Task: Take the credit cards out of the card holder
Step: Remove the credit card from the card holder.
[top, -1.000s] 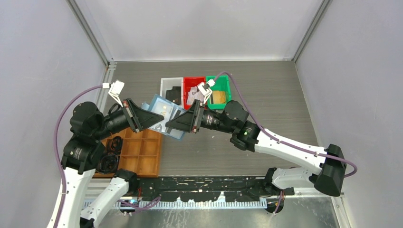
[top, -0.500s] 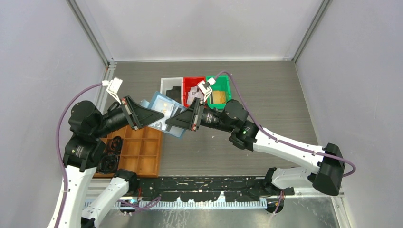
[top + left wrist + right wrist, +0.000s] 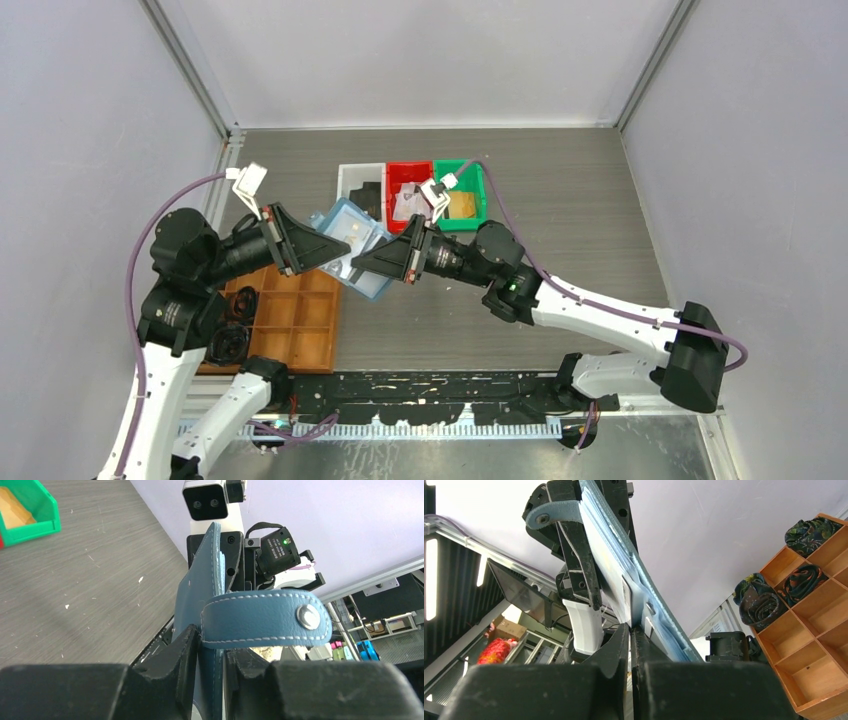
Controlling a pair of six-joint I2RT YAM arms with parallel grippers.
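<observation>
The light blue card holder (image 3: pixel 352 242) hangs open above the table between my two grippers. My left gripper (image 3: pixel 336 248) comes in from the left and is shut on the holder's edge (image 3: pixel 200 595), just below its tab with the metal snap (image 3: pixel 265 618). My right gripper (image 3: pixel 358 268) comes in from the right. In the right wrist view its jaws (image 3: pixel 630 630) are shut on the thin lower edge of a pale credit card (image 3: pixel 626 597) standing out of an inner pocket of the holder (image 3: pixel 644 587). The rest of that card is hidden in the pocket.
Behind the holder stand three small bins: a white bin (image 3: pixel 352 178) with a black card (image 3: pixel 368 197), a red bin (image 3: pixel 408 172) with a white card (image 3: pixel 408 203), and a green bin (image 3: pixel 472 180) with a gold card (image 3: pixel 461 204). An orange-brown compartment tray (image 3: pixel 300 320) lies front left.
My right gripper's jaws have closed onto the card at the holder. Both grippers and the holder have hardly moved.
</observation>
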